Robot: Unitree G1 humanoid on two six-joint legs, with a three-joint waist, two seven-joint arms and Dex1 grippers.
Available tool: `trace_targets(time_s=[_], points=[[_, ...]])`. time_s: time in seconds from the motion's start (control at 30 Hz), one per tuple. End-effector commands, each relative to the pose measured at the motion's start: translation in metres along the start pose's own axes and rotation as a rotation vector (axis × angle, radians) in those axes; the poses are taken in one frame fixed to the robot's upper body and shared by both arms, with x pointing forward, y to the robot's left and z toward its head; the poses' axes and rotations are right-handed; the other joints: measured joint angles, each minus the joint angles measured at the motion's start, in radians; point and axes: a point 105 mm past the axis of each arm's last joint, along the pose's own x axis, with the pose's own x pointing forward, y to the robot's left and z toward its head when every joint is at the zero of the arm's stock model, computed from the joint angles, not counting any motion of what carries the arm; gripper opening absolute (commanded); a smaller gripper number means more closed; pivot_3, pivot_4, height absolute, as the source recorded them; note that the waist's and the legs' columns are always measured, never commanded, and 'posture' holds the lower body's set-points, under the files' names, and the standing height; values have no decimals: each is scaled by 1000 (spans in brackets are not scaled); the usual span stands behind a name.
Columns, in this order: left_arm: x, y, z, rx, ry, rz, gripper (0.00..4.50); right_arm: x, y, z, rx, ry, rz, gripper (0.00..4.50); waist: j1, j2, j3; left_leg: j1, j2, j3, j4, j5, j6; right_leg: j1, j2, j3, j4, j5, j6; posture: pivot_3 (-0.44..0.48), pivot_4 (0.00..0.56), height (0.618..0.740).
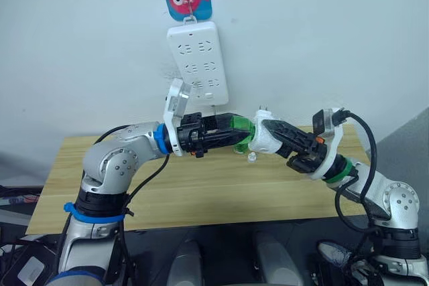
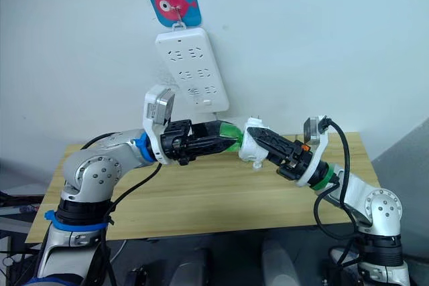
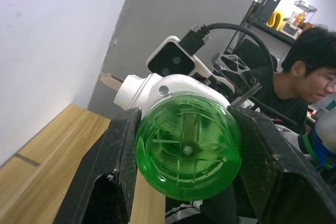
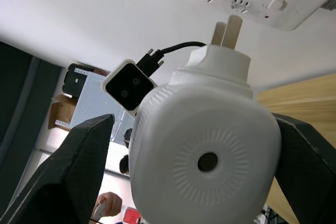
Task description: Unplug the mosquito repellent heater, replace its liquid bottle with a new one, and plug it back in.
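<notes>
Below the wall-hung power strip [image 1: 198, 61], both arms meet end to end — right gripper [image 1: 273, 136] is closing on the mosquito repellent heater [image 1: 265, 137], left gripper [image 1: 236, 132] clamps its green bottle [image 1: 242, 132], prongs pointing up toward the strip.

Mid-frame, the two arms meet over the wooden worktop [image 1: 201, 192], barring passage across its middle. The power strip [image 1: 198, 61] hangs on the wall just above them, sockets unoccupied. A small clear object [image 1: 251, 157] lies beneath; worktop lower-left stays open.
</notes>
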Motion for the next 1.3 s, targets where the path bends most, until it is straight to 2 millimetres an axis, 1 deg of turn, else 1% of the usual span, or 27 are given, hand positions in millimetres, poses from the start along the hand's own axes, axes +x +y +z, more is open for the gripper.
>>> trace_targets(time_s=[0.03,0.07,0.1,0.3,0.43,0.47,0.53,0.57,0.63,0.77,0.97,1.3], points=[[-1,-6,0,25,14,-28,2293,3,18,2,-40,6,76,3642,0,0,0,0,0,0,0,0,0,0,0,0,0,0,0,-137,190,725],[-2,-6,0,32,17,-25,2292,4,19,2,-41,7,77,3295,0,0,0,0,0,0,0,0,0,0,0,0,0,0,0,-137,190,725],[-2,-5,-1,35,17,-22,2292,4,19,2,-41,7,78,3125,0,0,0,0,0,0,0,0,0,0,0,0,0,0,0,-137,190,725],[-2,1,-9,99,48,23,2292,4,19,0,-43,13,71,3125,1,0,0,0,0,0,0,0,0,0,0,0,0,0,0,-138,192,725],[-6,9,-13,245,107,46,2292,1,16,2,-46,12,50,3124,1,0,0,0,0,0,0,0,0,0,0,0,0,0,0,-138,192,725],[-7,12,-13,277,117,54,3014,1,15,2,-47,12,44,3124,1,0,0,0,0,0,0,0,0,0,0,0,0,0,0,-137,193,725],[-11,15,-17,370,178,46,3519,-2,14,3,-50,14,29,3124,2,0,0,0,0,0,0,0,0,0,0,0,0,0,0,-137,193,725],[-12,17,-18,397,201,51,3897,-2,13,4,-50,16,24,3124,1,0,0,0,0,0,0,0,0,0,0,0,0,0,0,-137,193,725],[-14,17,-19,431,238,32,4500,-4,12,4,-52,19,15,3124,1,0,0,0,0,0,0,0,0,0,0,0,0,0,0,-137,193,725],[-16,17,-20,463,281,35,4500,-7,10,5,-57,30,-5,3124,1,0,0,0,0,0,0,0,0,0,0,0,0,0,0,-134,192,725],[-8,7,-14,449,266,13,4500,-10,5,6,-63,47,-48,3124,1,0,0,0,0,0,0,0,0,0,0,0,0,0,0,-134,191,725],[4,-2,-17,395,236,17,4500,-9,3,6,-68,53,-68,3124,1,0,0,0,0,0,0,0,0,0,0,0,0,0,0,-135,187,725]])
